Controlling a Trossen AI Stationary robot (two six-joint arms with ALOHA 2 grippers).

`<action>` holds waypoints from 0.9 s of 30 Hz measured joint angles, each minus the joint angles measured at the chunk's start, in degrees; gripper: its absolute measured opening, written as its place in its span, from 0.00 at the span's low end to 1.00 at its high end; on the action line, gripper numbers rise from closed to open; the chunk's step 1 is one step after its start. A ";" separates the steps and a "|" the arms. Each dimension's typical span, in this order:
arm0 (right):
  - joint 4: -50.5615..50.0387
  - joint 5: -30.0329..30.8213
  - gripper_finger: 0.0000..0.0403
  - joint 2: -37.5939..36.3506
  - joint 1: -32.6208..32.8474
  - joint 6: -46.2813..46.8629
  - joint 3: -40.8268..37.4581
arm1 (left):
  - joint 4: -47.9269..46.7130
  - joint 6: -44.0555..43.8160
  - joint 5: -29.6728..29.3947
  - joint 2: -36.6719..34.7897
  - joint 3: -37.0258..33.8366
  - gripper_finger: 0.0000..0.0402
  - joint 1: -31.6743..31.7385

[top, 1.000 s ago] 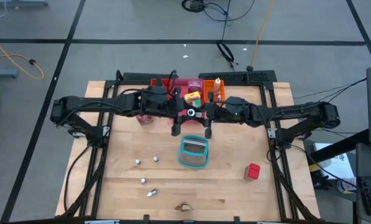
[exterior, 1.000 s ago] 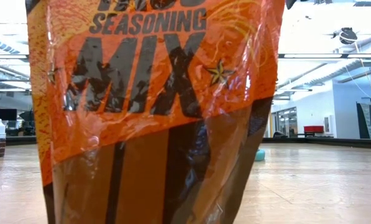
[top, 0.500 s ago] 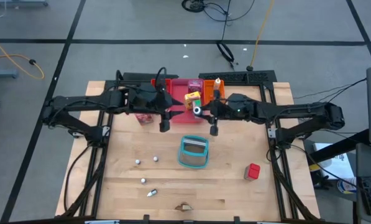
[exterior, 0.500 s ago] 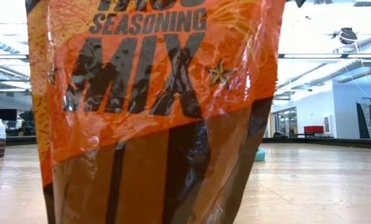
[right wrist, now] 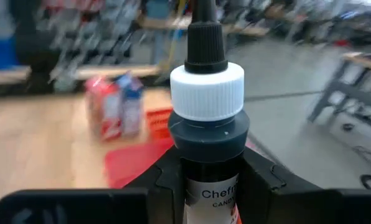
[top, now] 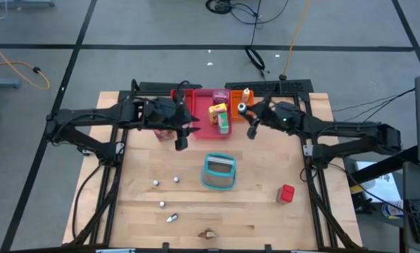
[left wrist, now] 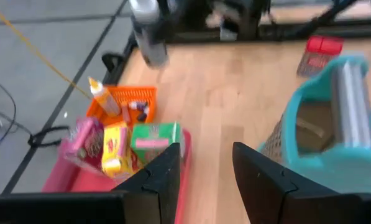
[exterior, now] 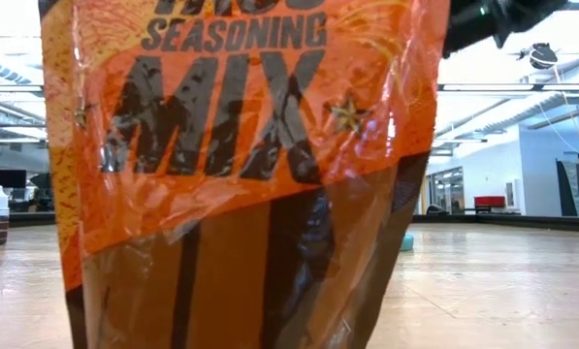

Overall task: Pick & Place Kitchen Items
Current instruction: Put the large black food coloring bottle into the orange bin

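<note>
The kitchen items lay scattered over the wooden table [top: 266, 211], most of them gathered at the far edge. Largest of all in the low view was an orange seasoning-mix packet [exterior: 241, 165], standing so close to that camera that it hid nearly everything behind it. A teal basket [top: 219, 172] sat near the middle of the table, and at the far side stood the pink tray [top: 204, 105] with a yellow-pink carton [top: 217, 110] and a green carton [top: 224, 124] in it, the orange tray [top: 236, 98] just to its right holding an orange bottle [top: 245, 95]. A red-blue carton [right wrist: 115, 112] stood left of the trays. The left gripper [top: 181, 141] hovered over bare wood beside the pink tray, its fingers [left wrist: 163, 180] parted with nothing between them. The right gripper [top: 249, 121] hung near the orange tray, clamped around a small dark bottle [right wrist: 207, 118] with a white collar and black tip — held upright between the fingers. A red cube [top: 286, 193] sat near the right edge, and tiny balls [top: 175, 180] lay well apart on the near left.
</note>
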 joint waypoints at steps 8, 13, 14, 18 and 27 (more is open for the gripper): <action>15.70 0.20 0.22 -0.10 -6.84 4.70 -12.76 | 4.18 -1.77 -1.01 -0.11 -7.09 0.36 0.00; 21.24 0.05 0.22 3.08 -9.33 5.83 -14.79 | 9.44 -3.14 -1.03 -0.20 -11.99 0.36 0.00; 21.74 0.03 0.22 3.90 -9.80 5.85 -14.79 | 10.59 -3.61 -1.05 -0.16 -12.93 0.36 0.00; 23.91 0.14 0.22 8.14 -11.17 5.44 -14.81 | 14.05 -5.04 -1.03 -0.22 -16.01 0.36 0.00; 34.55 -0.23 0.22 19.70 -14.96 6.87 -14.81 | 18.96 -7.71 -1.05 -0.18 -20.95 0.36 -0.91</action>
